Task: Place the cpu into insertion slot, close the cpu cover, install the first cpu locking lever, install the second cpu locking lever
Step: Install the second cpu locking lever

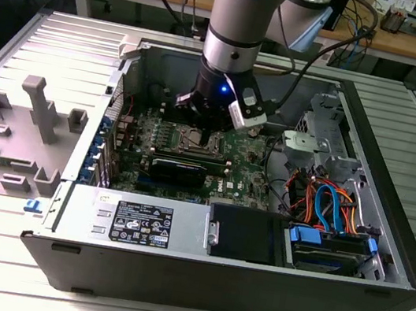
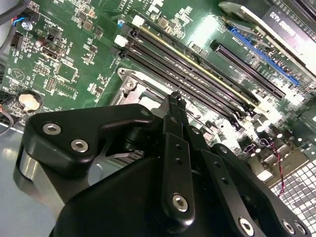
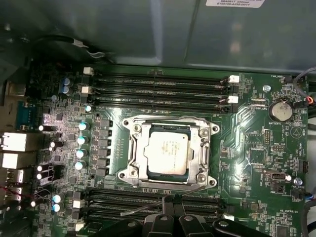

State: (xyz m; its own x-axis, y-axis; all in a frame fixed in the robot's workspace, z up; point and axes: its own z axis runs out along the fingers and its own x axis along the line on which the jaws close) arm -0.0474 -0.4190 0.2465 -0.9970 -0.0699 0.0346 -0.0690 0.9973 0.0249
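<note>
ribbed metal tabletop (image 1: pixel 1 249) carries the open computer case (image 1: pixel 212 272) in front of you, its power supply (image 1: pixel 133 219) nearest along the front wall and a grey plastic fixture (image 1: pixel 16 131) off to the exterior view's left. past the power supply you reach the green motherboard (image 1: pixel 249 174), and your gripper (image 1: pixel 204 140) hangs low over its middle, right at the socket. in the first wrist view the gripper (image 3: pixel 170 210) shows its fingertips (image 3: pixel 164 201) drawn together, pinched on a thin wire locking lever (image 3: pixel 143 206) that runs just beside the socket's edge, over the nearer memory slots (image 3: pixel 153 200); whether the lever is truly clamped or only touched you can't quite tell. just beyond, the cpu (image 3: pixel 168 152) sits flat in the insertion slot (image 3: pixel 170 154), with the cpu cover (image 3: pixel 170 129) folded down around it so the grey top shows through the cut-out. farther on lie more memory slots (image 3: pixel 158 86), then the case wall. in the second wrist view the narrow fingertips (image 2: pixel 174 106) meet over the socket frame (image 2: pixel 129 88).
</note>
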